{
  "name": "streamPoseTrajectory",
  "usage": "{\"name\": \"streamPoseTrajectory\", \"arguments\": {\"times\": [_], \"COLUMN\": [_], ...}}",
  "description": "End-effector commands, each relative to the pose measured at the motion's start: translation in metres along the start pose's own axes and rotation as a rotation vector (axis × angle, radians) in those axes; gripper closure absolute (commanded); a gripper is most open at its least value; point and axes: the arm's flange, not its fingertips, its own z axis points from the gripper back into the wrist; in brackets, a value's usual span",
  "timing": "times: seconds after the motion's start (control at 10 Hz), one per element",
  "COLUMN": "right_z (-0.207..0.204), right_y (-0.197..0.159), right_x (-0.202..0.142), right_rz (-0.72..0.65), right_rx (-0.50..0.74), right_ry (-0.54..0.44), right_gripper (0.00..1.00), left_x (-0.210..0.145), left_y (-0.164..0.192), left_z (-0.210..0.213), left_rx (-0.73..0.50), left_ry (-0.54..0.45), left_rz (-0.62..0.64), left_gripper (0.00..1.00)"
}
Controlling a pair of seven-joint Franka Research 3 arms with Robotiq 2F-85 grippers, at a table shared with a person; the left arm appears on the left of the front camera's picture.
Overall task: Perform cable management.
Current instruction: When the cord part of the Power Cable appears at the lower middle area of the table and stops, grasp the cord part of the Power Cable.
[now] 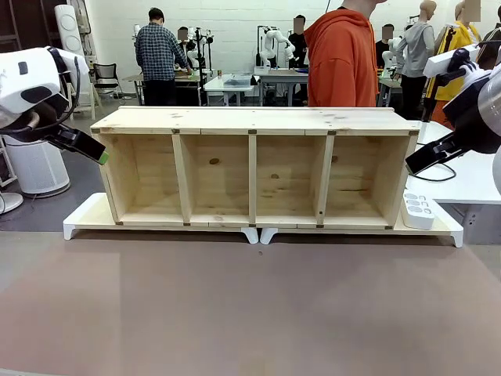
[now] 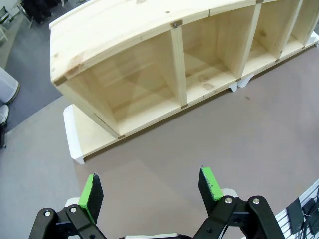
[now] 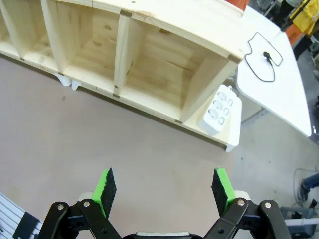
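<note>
Thin black cable [image 3: 268,56] loops on smooth white desk [image 3: 284,94] past pine shelf's [image 1: 254,119] right edge; left jaws and right jaws stand wide over bare brown desk [image 1: 250,313].

The thin black cable [image 3: 269,56] lies slack in 1 loose open loop, flat on the white table [image 3: 291,102] beside the end of the wooden shelf [image 3: 169,22], apart from it.

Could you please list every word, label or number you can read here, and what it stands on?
There are none: the pale wooden four-bay shelf, the white multi-socket power strip and the thin black cable carry no legible print.
</note>
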Motion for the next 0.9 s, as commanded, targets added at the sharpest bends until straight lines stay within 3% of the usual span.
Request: {"name": "streamPoseTrajectory", "arguments": {"times": [0.0, 0.1, 0.8], "right_z": [-0.027, 0.0, 0.0], "right_y": [0.022, 0.0, 0.0], "right_x": [-0.095, 0.0, 0.0], "right_rz": [-0.017, 0.0, 0.0], "right_rx": [-0.025, 0.0, 0.0], "right_ry": [0.007, 0.0, 0.0], "right_gripper": [0.0, 0.0, 0.0], "left_x": [-0.135, 0.0, 0.0], "left_y": [-0.033, 0.0, 0.0], "left_z": [-0.03, 0.0, 0.0], "left_rx": [-0.006, 0.0, 0.0], "left_ry": [-0.001, 0.0, 0.0], "left_rz": [-0.01, 0.0, 0.0], "left_gripper": [0.0, 0.0, 0.0]}}
